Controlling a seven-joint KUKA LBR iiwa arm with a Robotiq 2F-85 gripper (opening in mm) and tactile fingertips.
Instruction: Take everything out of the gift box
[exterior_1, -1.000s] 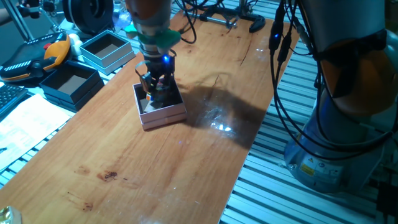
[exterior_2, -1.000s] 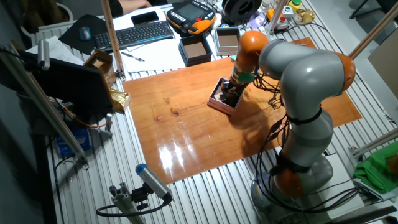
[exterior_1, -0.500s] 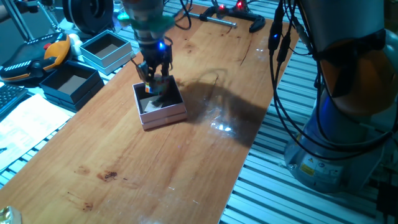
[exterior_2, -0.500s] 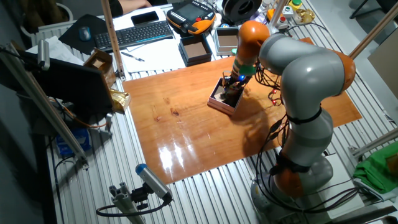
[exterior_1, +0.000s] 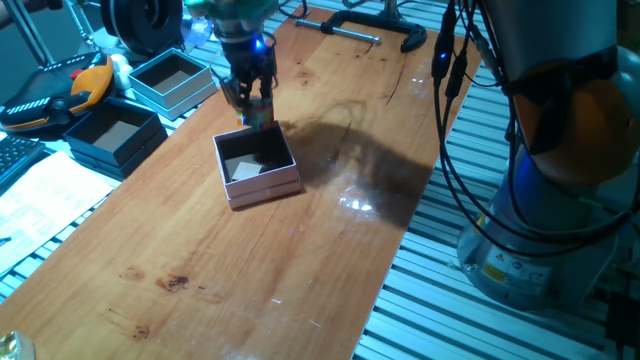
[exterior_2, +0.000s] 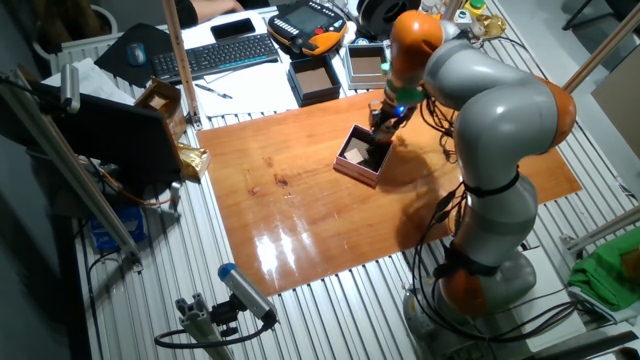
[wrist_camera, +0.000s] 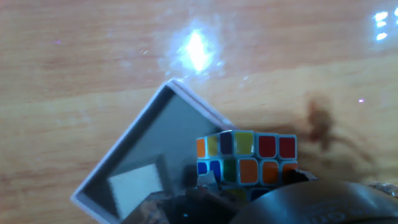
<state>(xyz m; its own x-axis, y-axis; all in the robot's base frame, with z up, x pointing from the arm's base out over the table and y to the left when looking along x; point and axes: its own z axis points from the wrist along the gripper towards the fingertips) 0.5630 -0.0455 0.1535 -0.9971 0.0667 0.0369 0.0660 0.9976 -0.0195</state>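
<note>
Jaws (exterior_1: 250, 103) clamping puzzle cube (wrist_camera: 246, 158) above gift box (exterior_1: 262, 183), beige block (exterior_1: 246, 170) inside

The table top (exterior_1: 250, 260) is a varnished wood board, reddish-brown, w/ a bright glare patch (exterior_1: 355, 203) near its 3 o'clock edge in one fixed view. It lies on a frame of ribbed aluminium profiles (exterior_1: 470, 320), visible at 4–5 o'clock.

At 10 o'clock sit a light-blue box (exterior_1: 172, 80) and a dark navy box (exterior_1: 112, 132), both open, just beside each other. White paper sheets (exterior_1: 40, 200) lie at 8 o'clock.

In the other fixed view, a black keyboard (exterior_2: 218, 55) is at 11 o'clock, a dark monitor (exterior_2: 110, 135) at 9 o'clock, and a green cloth (exterior_2: 610, 270) at 4 o'clock.
</note>
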